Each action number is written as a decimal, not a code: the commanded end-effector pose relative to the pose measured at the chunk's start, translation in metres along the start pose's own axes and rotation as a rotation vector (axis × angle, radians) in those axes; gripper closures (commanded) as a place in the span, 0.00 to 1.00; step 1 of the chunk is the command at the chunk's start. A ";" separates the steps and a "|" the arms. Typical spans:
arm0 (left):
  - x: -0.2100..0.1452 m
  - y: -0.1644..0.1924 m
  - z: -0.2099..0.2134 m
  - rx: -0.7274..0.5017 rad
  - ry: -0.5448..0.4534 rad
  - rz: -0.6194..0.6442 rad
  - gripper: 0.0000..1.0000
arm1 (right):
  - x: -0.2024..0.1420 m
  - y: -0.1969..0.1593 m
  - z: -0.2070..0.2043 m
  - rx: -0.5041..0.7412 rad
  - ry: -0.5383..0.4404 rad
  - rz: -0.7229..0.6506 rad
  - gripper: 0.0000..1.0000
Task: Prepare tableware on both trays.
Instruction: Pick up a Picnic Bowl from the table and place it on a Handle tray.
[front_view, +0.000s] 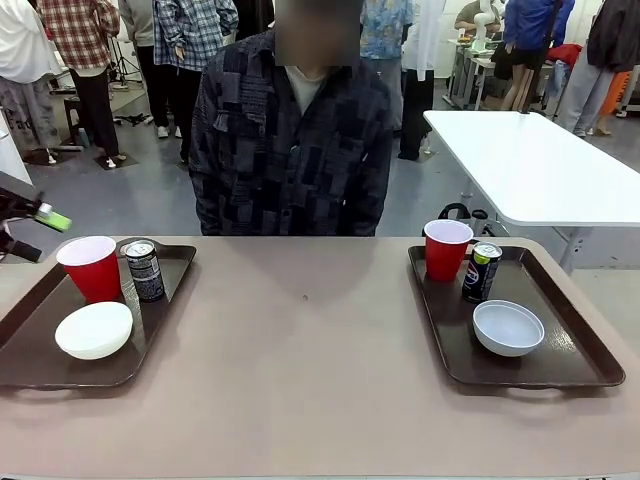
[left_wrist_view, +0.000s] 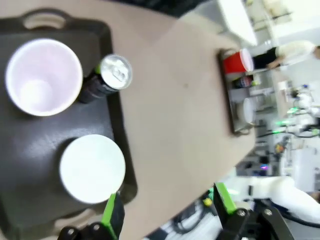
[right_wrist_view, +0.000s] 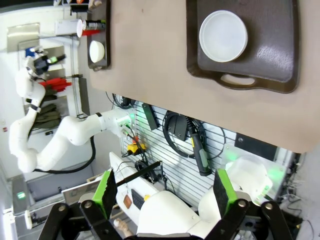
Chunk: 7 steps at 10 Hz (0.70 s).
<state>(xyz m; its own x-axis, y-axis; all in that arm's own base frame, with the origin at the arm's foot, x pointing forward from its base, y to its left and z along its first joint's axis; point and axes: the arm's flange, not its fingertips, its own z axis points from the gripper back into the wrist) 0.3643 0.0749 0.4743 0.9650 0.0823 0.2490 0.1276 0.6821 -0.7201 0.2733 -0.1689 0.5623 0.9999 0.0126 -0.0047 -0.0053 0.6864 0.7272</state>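
— So, how do the jaws stand?
— Both spread wide, nothing between them. In the left wrist view the left gripper (left_wrist_view: 167, 212) hangs over the near edge of the left tray (left_wrist_view: 30, 165), its green pad (left_wrist_view: 109, 216) just past the white bowl (left_wrist_view: 92, 168). In the right wrist view the right gripper (right_wrist_view: 162, 192) hovers off the table's edge, above the robot's own base.
— And the tableware on the left tray?
— From the front, the left tray's red cup (front_view: 91, 268) sits at its eleven o'clock, the dark can (front_view: 144, 269) just beside it at one o'clock, the bowl at six.
— The other tray?
— The right tray (front_view: 560, 375) carries a red cup (front_view: 446, 249) at eleven o'clock, a green-topped can (front_view: 482, 271) just beside it toward the centre, and a white bowl (front_view: 508, 327) near the middle, at about five from the can.
— The person?
— Standing at the table's twelve o'clock, between the trays.
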 end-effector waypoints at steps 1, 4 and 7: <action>-0.015 0.009 0.020 -0.132 -0.010 0.006 0.05 | 0.000 0.000 0.000 0.007 -0.004 0.008 0.00; -0.018 0.013 0.045 -0.154 -0.031 0.076 0.05 | 0.000 0.000 0.000 0.007 -0.004 0.008 0.00; -0.013 0.008 0.043 -0.090 -0.013 0.121 0.05 | 0.000 0.000 0.000 0.007 -0.004 0.008 0.00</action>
<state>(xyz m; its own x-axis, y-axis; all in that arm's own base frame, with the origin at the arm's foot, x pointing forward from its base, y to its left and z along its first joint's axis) 0.3369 0.1146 0.4878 0.9697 0.1496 0.1932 0.0715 0.5825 -0.8097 0.2733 -0.1688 0.5623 0.9999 0.0127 -0.0048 -0.0052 0.6865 0.7271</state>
